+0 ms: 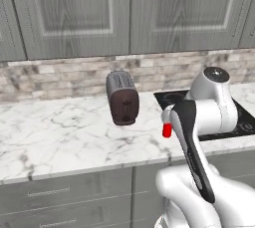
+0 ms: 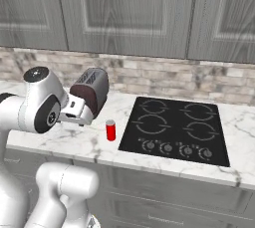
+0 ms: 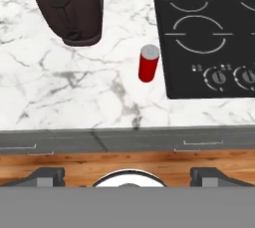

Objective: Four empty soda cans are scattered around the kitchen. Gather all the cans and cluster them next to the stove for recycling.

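Below, the gripper [image 3: 128, 174] has its fingers wide apart, holding nothing; a red soda can [image 3: 148, 63] stands upright at twelve o'clock, just beside the stove [image 3: 209, 38].

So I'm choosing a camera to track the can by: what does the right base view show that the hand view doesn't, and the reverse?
Right base view alone: the grey upper cabinets, most of the stone backsplash, and all four rings of the stove. Hand view alone: the wooden floor below the drawer fronts, and the open pincer, holding nothing. Both show the red soda can upright on the marble counter just left of the stove, apart from the dark toaster.
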Tool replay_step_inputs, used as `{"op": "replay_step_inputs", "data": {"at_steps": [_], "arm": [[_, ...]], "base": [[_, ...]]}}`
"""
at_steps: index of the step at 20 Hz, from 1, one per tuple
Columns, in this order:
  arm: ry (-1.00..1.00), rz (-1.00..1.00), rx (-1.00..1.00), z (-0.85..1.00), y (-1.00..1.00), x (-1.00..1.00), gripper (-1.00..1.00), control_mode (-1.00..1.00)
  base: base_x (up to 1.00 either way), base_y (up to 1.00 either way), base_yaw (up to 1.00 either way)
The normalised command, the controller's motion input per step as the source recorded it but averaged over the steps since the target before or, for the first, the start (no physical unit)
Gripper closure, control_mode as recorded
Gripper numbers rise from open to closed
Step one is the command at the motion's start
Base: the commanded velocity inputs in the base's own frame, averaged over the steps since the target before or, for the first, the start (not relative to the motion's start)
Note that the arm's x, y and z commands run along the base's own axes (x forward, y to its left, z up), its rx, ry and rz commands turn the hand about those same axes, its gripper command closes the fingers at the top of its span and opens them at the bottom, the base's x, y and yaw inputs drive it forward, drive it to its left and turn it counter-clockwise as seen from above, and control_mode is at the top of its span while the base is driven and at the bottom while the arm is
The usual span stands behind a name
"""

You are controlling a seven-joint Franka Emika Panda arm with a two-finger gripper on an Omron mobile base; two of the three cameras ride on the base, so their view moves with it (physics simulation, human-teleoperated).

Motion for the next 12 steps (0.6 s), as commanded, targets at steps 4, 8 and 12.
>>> {"op": "replay_step_inputs", "data": {"at_steps": [4, 8, 12], "arm": [[-0.01, 0.0, 0.0, 0.22, 0.04, -0.25, -1.0, -1.0], [0.0, 0.0, 0.0, 0.12, 0.07, -0.27, -1.0, -1.0], [0.0, 0.0, 0.0, 0.0, 0.03, -0.11, -1.0, 1.0]], "base": [[0.0, 0.0, 0.0], [0.0, 0.0, 0.0], [-0.18, 0.01, 0.0]]}}
